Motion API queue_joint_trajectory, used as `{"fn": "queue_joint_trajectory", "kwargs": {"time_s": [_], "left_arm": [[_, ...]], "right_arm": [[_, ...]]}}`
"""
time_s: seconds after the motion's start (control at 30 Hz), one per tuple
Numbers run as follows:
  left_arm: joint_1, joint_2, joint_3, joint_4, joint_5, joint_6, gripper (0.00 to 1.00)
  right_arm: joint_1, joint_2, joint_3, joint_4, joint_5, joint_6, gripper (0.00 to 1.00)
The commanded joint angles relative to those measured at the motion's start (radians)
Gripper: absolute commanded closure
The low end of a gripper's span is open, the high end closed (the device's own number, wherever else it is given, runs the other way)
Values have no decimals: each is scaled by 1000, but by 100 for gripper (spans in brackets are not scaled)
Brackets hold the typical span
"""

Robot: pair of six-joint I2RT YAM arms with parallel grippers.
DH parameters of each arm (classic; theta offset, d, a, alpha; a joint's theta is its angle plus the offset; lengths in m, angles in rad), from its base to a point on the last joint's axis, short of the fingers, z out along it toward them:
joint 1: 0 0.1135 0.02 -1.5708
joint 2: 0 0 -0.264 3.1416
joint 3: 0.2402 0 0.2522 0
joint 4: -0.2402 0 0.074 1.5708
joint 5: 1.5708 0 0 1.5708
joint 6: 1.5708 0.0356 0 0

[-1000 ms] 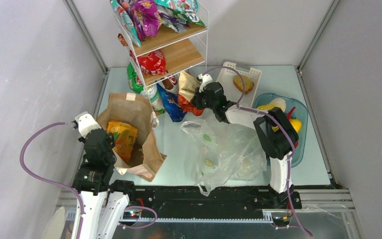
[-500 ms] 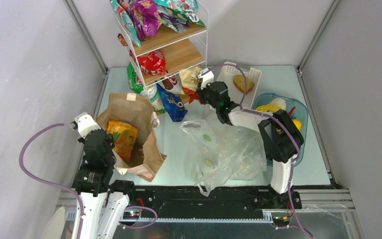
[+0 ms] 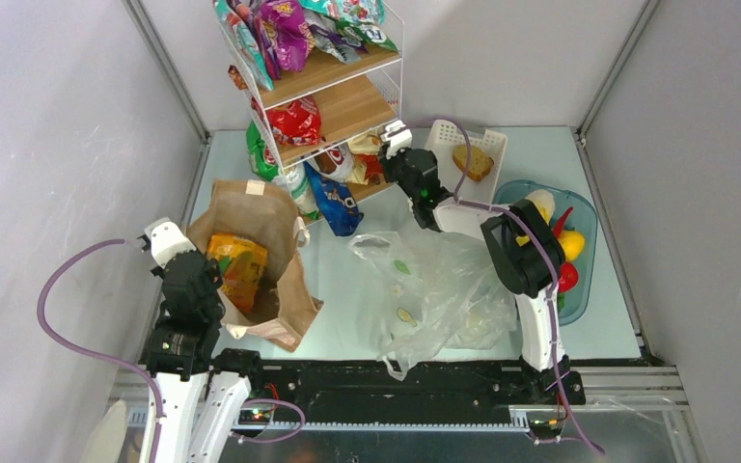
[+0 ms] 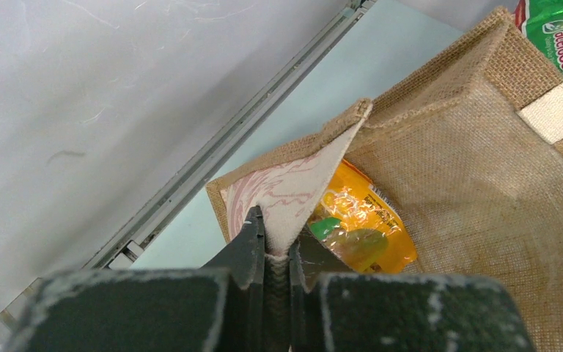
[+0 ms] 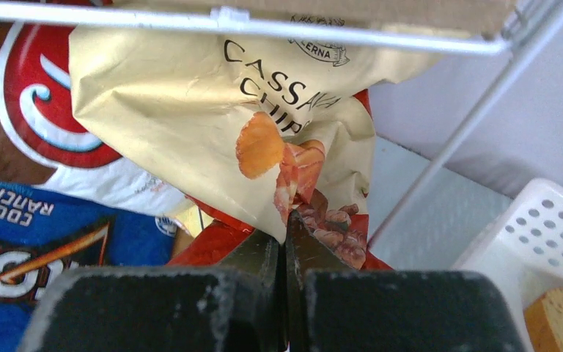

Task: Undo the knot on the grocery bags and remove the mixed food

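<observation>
The brown bag [image 3: 270,207] stands open at the left with an orange snack packet [image 3: 236,265] inside. My left gripper [image 3: 205,258] is shut on the bag's near-left rim [image 4: 293,198]; the orange packet [image 4: 359,227] lies just beyond the fingers. The clear plastic bag [image 3: 439,289] with lemon prints lies slack in the middle. My right gripper [image 3: 384,157] is shut on a cream-and-red chips packet [image 5: 264,125] and holds it at the bottom shelf of the wire rack [image 3: 386,58].
The rack holds several snack packets; a blue packet [image 3: 333,203] lies at its foot. A white slatted basket [image 3: 442,145] holds a bread slice. A blue-tinted tub [image 3: 584,270] at the right holds yellow fruits, a red tomato [image 3: 566,277] and a red chili.
My right gripper has moved back and up with the chips packet, from beside the rack's foot into its bottom shelf. The left arm and the brown bag have not moved.
</observation>
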Motion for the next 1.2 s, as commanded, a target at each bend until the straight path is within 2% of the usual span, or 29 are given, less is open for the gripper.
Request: {"fn": "queue_joint_trajectory", "kwargs": {"time_s": [0.0,0.07,0.3,0.47,0.57,0.6,0.67,0.77,0.83,1.03,1.17], "left_arm": [[6,-10,1,102,31,-16,100],[6,-10,2,103,33,-17,100],[7,-12,2,103,40,-16,100],[6,-13,3,103,41,-16,100],[6,-14,2,104,42,-16,100],[7,-14,2,103,43,-16,100],[7,-13,1,102,45,-16,100],[7,-14,2,101,46,-16,100],[7,-17,1,103,45,-16,100],[8,-16,2,103,44,-15,100],[8,-19,1,103,40,-15,100]], "right_arm": [[-6,18,148,195,-50,5,100],[-7,54,190,176,-90,5,100],[-11,161,287,232,-73,-60,100],[-21,202,331,195,-72,-62,100],[-23,178,286,195,-93,-57,84],[-22,173,280,186,-112,-57,82],[-23,165,282,129,-150,-59,84],[-24,163,289,25,-200,-70,97],[-24,157,283,-31,-239,-80,100],[-26,153,268,-134,-287,-113,100],[-31,139,241,-123,-272,-106,91]]}}
